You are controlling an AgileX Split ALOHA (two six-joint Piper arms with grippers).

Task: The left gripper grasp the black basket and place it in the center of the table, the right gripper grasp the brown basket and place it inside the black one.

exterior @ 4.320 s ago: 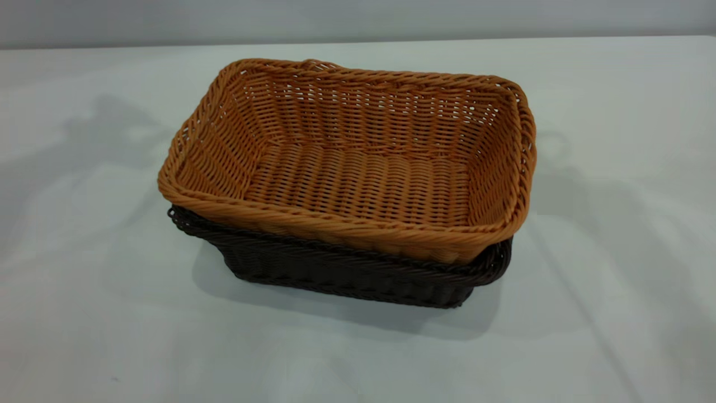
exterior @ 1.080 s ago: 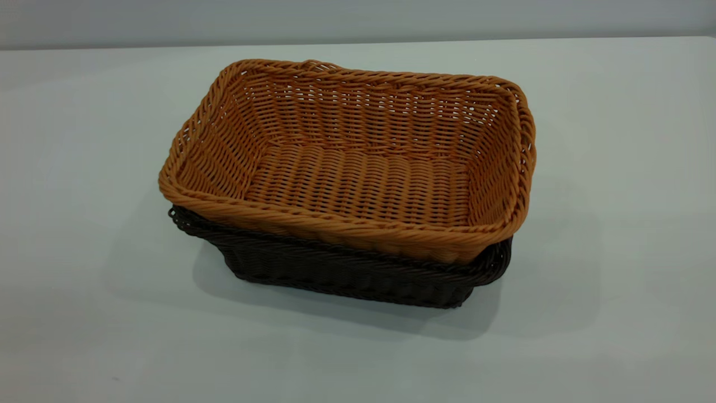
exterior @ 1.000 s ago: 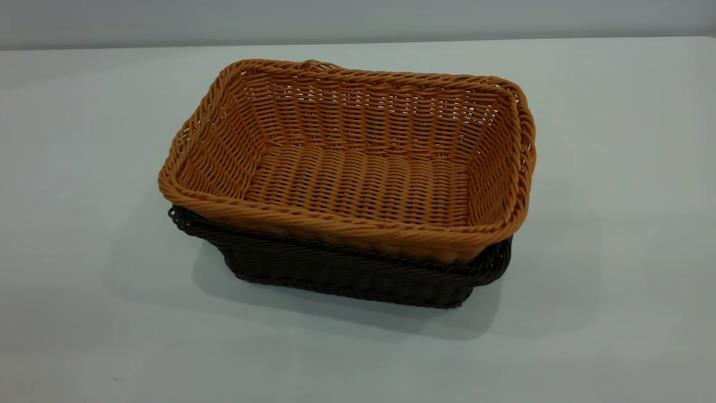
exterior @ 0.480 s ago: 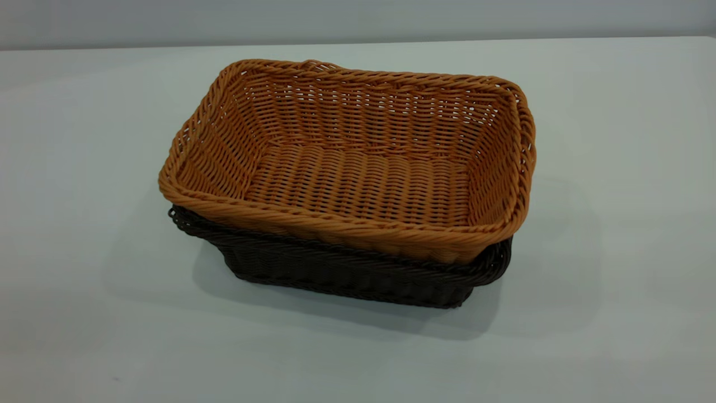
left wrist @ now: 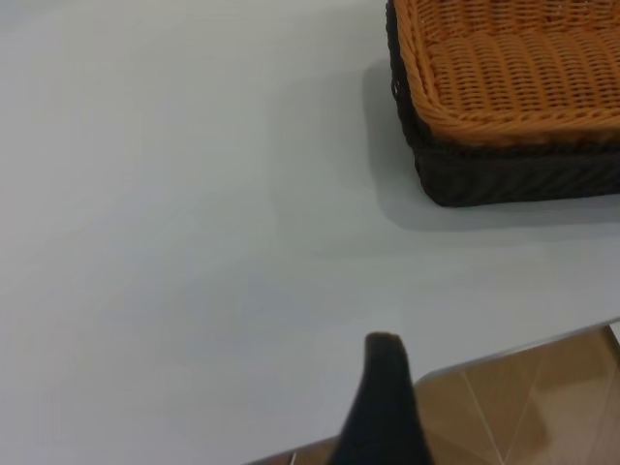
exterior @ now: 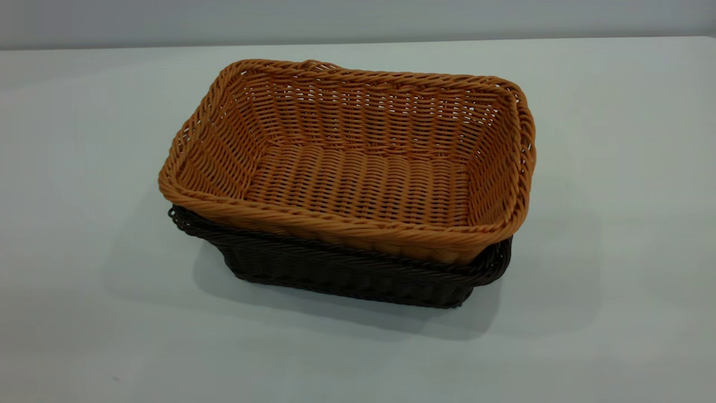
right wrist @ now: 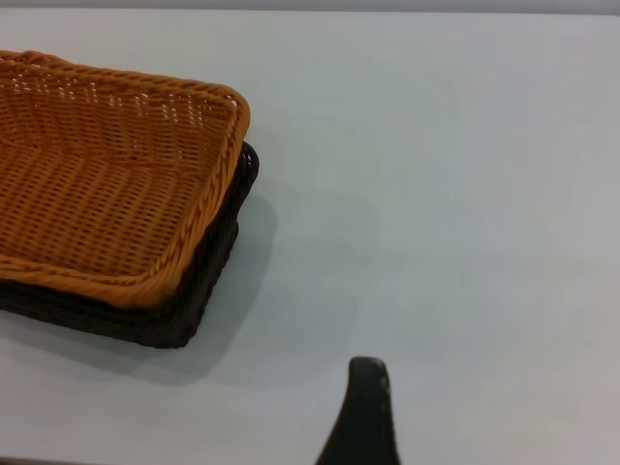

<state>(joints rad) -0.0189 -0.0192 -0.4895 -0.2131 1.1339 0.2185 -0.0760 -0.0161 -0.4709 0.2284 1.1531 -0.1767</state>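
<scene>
Pale table (exterior: 84,168) bears brown basket (exterior: 358,173) nested in black basket (exterior: 347,277) (both pincers' states: cannot tell).

One blurred, tapering black finger of the left gripper (left wrist: 380,407), likewise of the right gripper (right wrist: 362,417)

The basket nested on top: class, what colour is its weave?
Orange-tan, seen best in the exterior view: the brown basket sits inside the black basket.
</scene>
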